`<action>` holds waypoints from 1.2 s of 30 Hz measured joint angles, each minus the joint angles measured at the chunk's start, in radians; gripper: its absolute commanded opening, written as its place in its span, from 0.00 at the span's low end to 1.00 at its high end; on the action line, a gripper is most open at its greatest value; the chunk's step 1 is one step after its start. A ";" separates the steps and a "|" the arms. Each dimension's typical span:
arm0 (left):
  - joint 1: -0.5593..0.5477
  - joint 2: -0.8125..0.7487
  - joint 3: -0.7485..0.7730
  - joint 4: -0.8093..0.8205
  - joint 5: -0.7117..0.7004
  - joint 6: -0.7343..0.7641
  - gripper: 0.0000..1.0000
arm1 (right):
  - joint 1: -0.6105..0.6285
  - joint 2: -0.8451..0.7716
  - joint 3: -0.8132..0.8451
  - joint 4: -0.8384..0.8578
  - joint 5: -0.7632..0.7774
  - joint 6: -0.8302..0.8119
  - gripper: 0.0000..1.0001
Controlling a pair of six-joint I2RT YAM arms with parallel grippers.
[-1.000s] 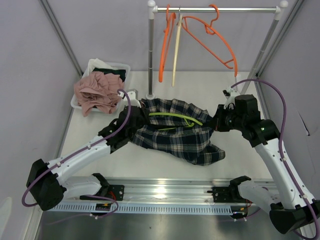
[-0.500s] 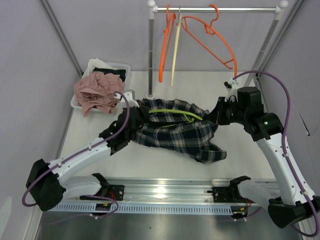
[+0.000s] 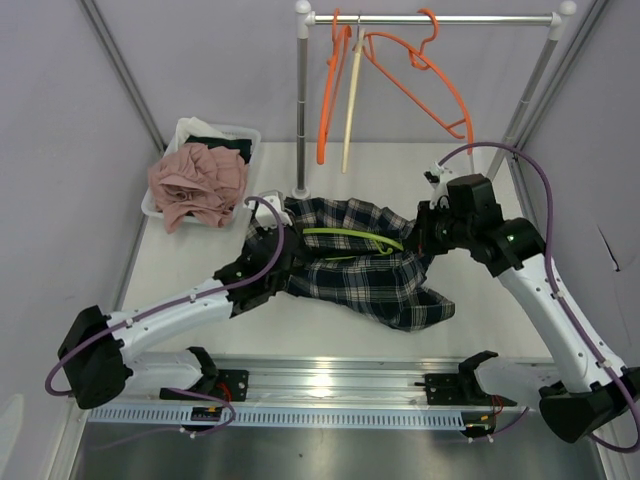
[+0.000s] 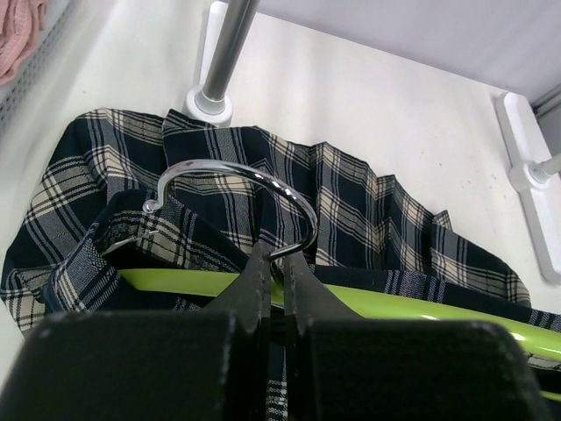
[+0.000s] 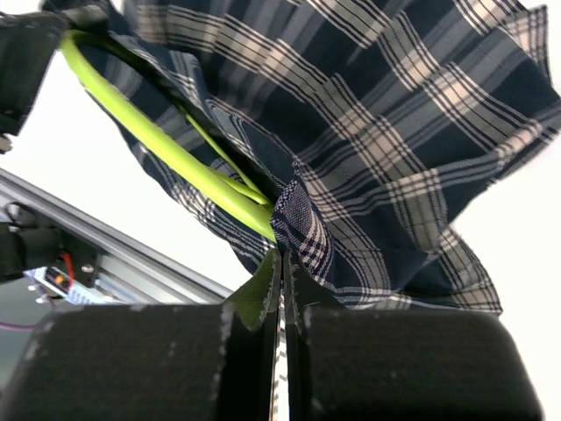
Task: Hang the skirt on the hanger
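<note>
A dark blue plaid skirt point(image 3: 372, 282) is held up over the white table, with a lime green hanger point(image 3: 350, 233) lying inside its upper part. My left gripper point(image 3: 284, 247) is at the skirt's left end. In the left wrist view it point(image 4: 279, 263) is shut on the hanger's metal hook point(image 4: 230, 171), just above the green bar point(image 4: 438, 307). My right gripper point(image 3: 426, 238) is at the skirt's right end. The right wrist view shows it point(image 5: 282, 263) shut on a fold of the skirt's waistband point(image 5: 302, 219), beside the hanger's end point(image 5: 166, 145).
A clothes rack point(image 3: 301, 100) stands at the back with orange hangers point(image 3: 410, 70) and a cream one point(image 3: 350, 110) hanging from it. A white basket point(image 3: 232, 134) with pink cloth point(image 3: 195, 182) sits at the back left. A metal rail point(image 3: 320, 385) runs along the near edge.
Both grippers moved inward: the left one to the right with the hook, the right one to the left with the waistband. The skirt's top has bunched closer around the hanger.
</note>
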 measured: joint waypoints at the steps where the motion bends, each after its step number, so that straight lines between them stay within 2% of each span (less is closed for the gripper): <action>1: -0.005 0.005 0.000 0.000 -0.010 0.000 0.00 | 0.006 0.006 -0.001 -0.004 0.013 0.000 0.00; 2: -0.010 0.011 0.003 0.000 -0.021 0.000 0.00 | 0.008 0.012 -0.003 -0.005 0.025 0.000 0.00; 5: -0.015 0.032 0.008 -0.003 -0.036 0.000 0.00 | 0.011 0.015 -0.038 0.008 0.069 0.006 0.13; 6: -0.014 0.037 0.008 -0.010 -0.032 -0.001 0.00 | 0.013 0.014 -0.058 0.014 0.085 0.010 0.19; 7: -0.010 0.041 0.008 -0.024 -0.020 0.000 0.00 | 0.014 0.014 -0.077 0.027 0.095 0.018 0.29; 9: -0.003 0.060 -0.002 -0.076 0.007 0.012 0.00 | 0.016 0.009 -0.120 0.068 0.119 0.029 0.39; 10: 0.003 0.069 -0.016 -0.100 0.011 0.021 0.00 | 0.017 -0.001 -0.150 0.089 0.124 0.033 0.48; 12: 0.016 0.077 -0.041 -0.138 0.015 0.039 0.00 | 0.018 -0.029 -0.226 0.126 0.135 0.051 0.55; 15: 0.022 0.078 -0.058 -0.169 0.016 0.054 0.00 | 0.026 -0.059 -0.324 0.142 0.158 0.080 0.54; 19: 0.021 0.079 -0.065 -0.170 0.023 0.055 0.00 | 0.074 -0.078 -0.412 0.177 0.178 0.127 0.49; 23: 0.021 0.079 -0.069 -0.162 0.024 0.056 0.00 | 0.187 -0.076 -0.463 0.248 0.188 0.185 0.45; 26: 0.021 0.079 -0.069 -0.163 0.025 0.060 0.00 | 0.316 -0.048 -0.517 0.325 0.199 0.244 0.43; 30: 0.021 0.079 -0.069 -0.163 0.028 0.064 0.00 | 0.429 0.000 -0.567 0.378 0.218 0.310 0.49; 36: 0.021 0.079 -0.069 -0.163 0.031 0.072 0.00 | 0.516 0.038 -0.593 0.428 0.249 0.379 0.57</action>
